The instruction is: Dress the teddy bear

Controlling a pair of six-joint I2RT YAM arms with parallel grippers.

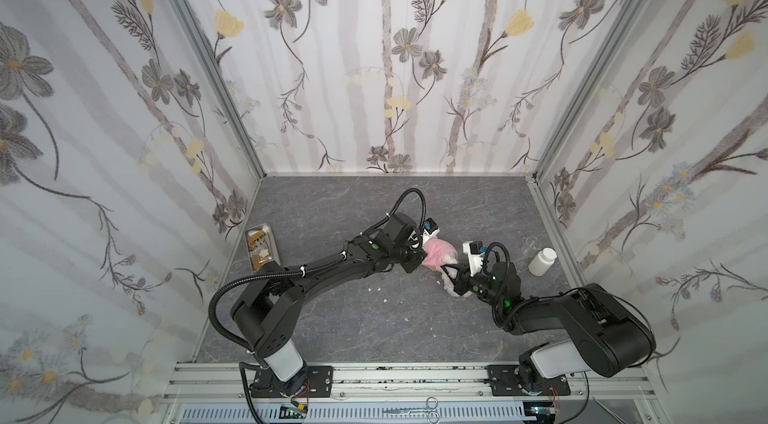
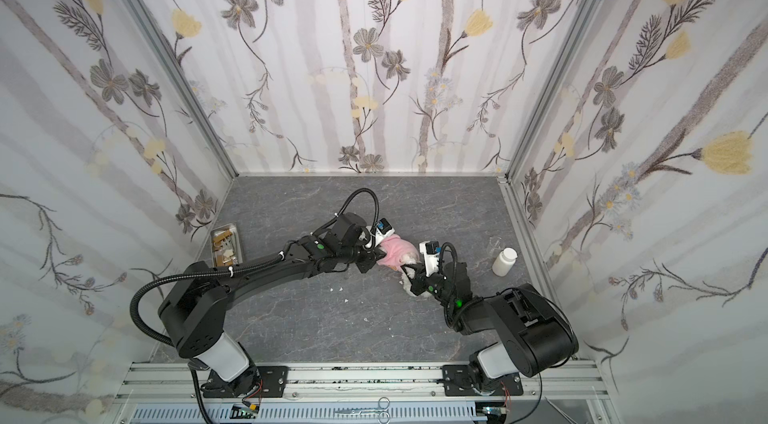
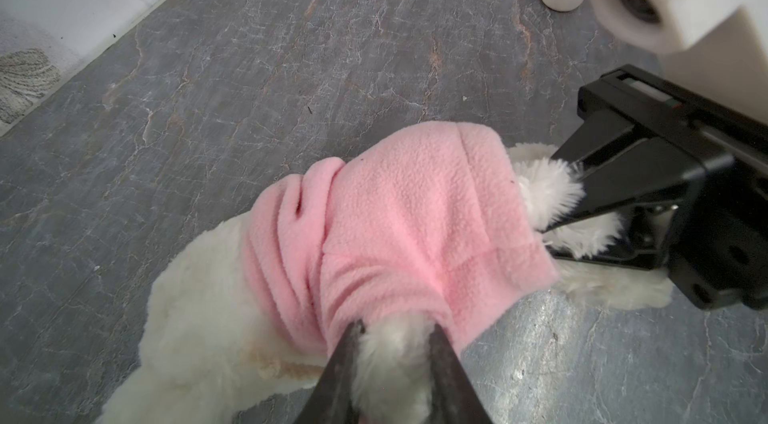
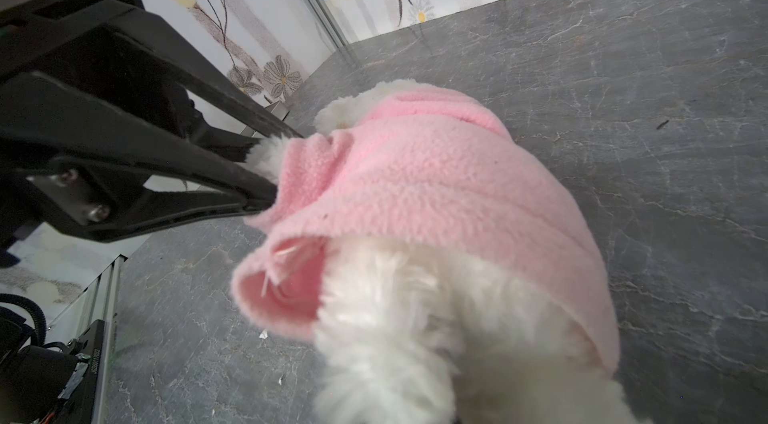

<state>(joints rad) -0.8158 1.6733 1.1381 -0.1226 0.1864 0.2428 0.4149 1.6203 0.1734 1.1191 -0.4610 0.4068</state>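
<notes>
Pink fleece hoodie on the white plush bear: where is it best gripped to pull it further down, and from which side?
Probably the loose hem flap of the pink fleece hoodie: it curls away from the white plush bear's fur, so a jaw can slide under. Come from the leg end.

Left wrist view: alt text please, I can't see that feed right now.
A white teddy bear lies on the grey table, its body in a pink hoodie. The left gripper straddles a furry paw poking from one sleeve; the right gripper pinches the bear's fur beyond the hem.
</notes>
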